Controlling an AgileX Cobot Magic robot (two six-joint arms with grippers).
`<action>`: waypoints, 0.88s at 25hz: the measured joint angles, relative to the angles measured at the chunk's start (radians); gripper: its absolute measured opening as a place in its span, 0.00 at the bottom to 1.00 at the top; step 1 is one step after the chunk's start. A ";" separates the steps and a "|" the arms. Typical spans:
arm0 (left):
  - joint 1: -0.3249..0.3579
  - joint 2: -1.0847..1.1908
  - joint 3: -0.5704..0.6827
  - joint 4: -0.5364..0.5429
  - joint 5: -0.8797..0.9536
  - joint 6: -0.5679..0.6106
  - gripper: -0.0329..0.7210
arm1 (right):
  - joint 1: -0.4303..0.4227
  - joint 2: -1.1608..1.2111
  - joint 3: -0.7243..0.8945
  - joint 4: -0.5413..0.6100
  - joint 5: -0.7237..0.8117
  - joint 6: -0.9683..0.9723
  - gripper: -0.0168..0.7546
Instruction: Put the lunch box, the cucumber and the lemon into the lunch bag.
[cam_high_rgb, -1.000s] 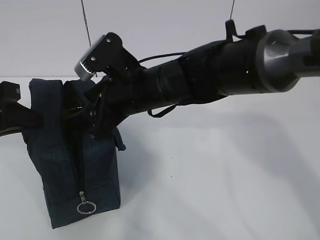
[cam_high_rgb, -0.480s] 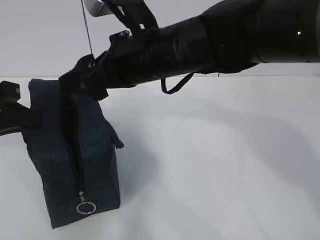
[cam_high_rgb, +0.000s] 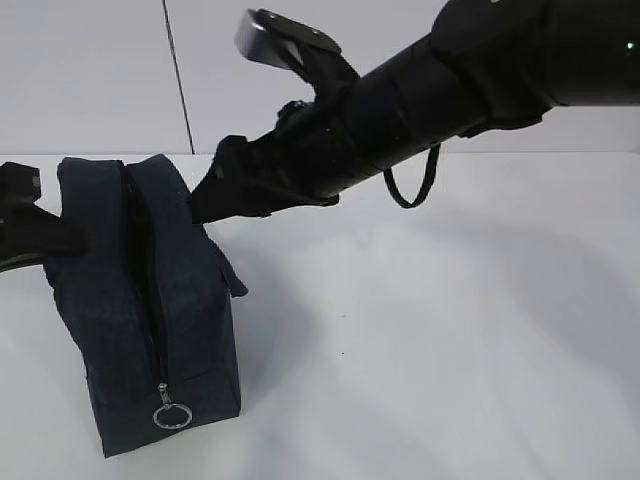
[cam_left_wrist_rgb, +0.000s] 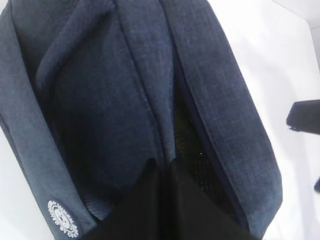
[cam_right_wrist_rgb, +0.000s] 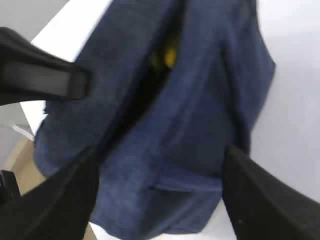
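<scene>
Lemon (cam_right_wrist_rgb: 169, 56) visible as yellow inside lunch bag (cam_high_rgb: 140, 300) slit, 12 o'clock in right wrist view. My right gripper (cam_right_wrist_rgb: 160, 200) spread, empty, above bag. Left gripper (cam_left_wrist_rgb: 165, 210) pressed together on bag fabric, 9 o'clock side. Lunch box, cucumber unseen; I judge loading finished. Next: keep hold of fabric, close right gripper at bag.

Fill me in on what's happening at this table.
A two-arm robot is packing a navy lunch bag that stands on the white table. The left gripper is shut on the bag's fabric at its open zipper. The right gripper hangs open and empty above the bag. Something yellow, probably the lemon, shows inside the opening. The lunch box and cucumber are not in view.
</scene>
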 joint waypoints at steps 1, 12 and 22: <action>0.000 0.000 0.000 0.000 0.000 0.000 0.04 | -0.014 0.000 0.000 -0.002 0.008 0.015 0.77; 0.000 0.000 0.000 0.000 0.000 0.000 0.04 | -0.076 0.000 0.000 0.105 0.117 0.059 0.77; 0.000 0.000 0.000 0.000 0.000 0.000 0.04 | -0.080 0.135 -0.126 0.106 0.210 0.103 0.77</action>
